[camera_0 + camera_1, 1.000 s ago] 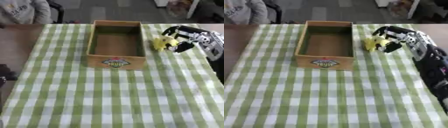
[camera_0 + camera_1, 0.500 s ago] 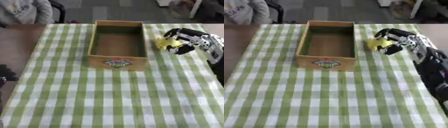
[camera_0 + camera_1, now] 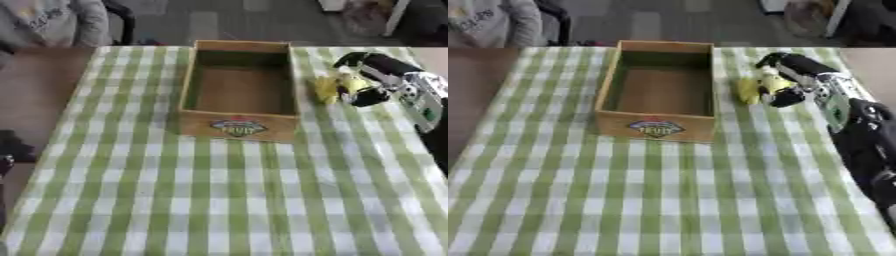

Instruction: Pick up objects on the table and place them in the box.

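A brown cardboard box (image 3: 237, 125) with a coloured label on its front stands open and empty near the table's far middle. Just right of it a yellow object (image 3: 333, 87) sits at the height of the box's rim. My right hand (image 3: 374, 80) comes in from the right, its black fingers curled round the yellow object. I cannot tell whether the object touches the cloth. My left hand shows at the left edge of the left eye's view.
A green and white checked cloth (image 3: 219, 200) covers the table. Bare brown tabletop (image 3: 35, 95) lies to the left. My left hand (image 3: 7, 150) sits at the left edge. A person in grey (image 3: 52, 22) sits beyond the far left corner.
My right hand has stayed curled round the yellow object and shifted slightly. The whole picture has shifted, so the camera has moved.
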`<state>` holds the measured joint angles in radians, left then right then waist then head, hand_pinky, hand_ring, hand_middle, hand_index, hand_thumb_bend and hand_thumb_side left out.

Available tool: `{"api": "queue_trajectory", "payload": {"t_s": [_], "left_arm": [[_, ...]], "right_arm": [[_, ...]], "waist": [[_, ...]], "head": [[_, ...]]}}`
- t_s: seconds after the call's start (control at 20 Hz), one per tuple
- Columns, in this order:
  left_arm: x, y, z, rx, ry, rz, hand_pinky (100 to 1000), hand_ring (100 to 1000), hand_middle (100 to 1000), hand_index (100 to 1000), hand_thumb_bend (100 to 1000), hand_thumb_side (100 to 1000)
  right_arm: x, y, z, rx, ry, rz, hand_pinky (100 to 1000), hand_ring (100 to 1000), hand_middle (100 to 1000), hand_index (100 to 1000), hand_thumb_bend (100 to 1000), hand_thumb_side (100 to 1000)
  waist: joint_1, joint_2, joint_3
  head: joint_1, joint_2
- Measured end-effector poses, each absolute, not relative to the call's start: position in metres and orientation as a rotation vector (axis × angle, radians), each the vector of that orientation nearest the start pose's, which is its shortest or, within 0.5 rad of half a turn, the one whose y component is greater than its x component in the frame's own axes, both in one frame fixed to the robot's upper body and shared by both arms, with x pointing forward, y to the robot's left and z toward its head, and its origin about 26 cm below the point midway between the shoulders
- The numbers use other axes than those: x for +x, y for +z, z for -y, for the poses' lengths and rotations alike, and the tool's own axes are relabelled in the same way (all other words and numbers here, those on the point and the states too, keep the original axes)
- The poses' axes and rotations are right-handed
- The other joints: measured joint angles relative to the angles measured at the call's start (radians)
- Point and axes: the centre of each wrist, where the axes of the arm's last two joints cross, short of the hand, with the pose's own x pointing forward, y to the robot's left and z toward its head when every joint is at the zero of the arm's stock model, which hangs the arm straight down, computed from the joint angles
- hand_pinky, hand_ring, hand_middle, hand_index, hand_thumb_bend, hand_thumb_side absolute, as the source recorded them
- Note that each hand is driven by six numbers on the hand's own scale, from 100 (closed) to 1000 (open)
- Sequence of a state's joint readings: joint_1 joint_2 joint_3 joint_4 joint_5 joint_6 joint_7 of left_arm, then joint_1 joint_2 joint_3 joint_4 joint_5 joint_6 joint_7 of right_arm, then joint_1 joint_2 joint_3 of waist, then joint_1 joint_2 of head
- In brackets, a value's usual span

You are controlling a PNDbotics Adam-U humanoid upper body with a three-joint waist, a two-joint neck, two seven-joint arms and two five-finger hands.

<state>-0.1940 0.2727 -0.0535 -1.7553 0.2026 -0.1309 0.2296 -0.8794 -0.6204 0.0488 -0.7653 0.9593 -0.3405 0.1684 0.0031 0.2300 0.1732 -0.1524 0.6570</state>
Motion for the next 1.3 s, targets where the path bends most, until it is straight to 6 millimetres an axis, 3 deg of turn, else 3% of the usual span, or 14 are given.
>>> {"api": "queue_trajectory", "payload": {"t_s": [0.7, 1.1, 1.25, 1.3], "left_arm": [[0.3150, 0.1038, -0.2640, 0.055, 0.052, 2.056, 502, 531, 500, 609, 184, 574], [0.3150, 0.1039, -0.2639, 0.055, 0.051, 2.055, 502, 531, 500, 608, 185, 573], [0.3150, 0.1039, -0.2639, 0.055, 0.051, 2.055, 502, 531, 500, 608, 184, 573], [0.3150, 0.1039, -0.2639, 0.055, 0.051, 2.055, 502, 531, 500, 608, 184, 573]], "right_arm": [[0.4587, 0.1731, 0.4022, -1.134, 1.397, 1.268, 737, 846, 863, 878, 100, 306], [0.4584, 0.1730, 0.4038, -1.121, 1.391, 1.241, 525, 639, 734, 780, 100, 291], [0.4584, 0.1734, 0.4040, -1.118, 1.386, 1.242, 356, 474, 564, 664, 100, 265], [0.4583, 0.1735, 0.4043, -1.119, 1.381, 1.245, 343, 464, 554, 653, 100, 264]], "waist": [[0.002, 0.008, 0.006], [0.003, 0.008, 0.005], [0.005, 0.008, 0.005], [0.005, 0.008, 0.005]], "head": [[-0.001, -0.005], [-0.001, -0.005], [-0.001, -0.005], [-0.001, -0.005]]}}
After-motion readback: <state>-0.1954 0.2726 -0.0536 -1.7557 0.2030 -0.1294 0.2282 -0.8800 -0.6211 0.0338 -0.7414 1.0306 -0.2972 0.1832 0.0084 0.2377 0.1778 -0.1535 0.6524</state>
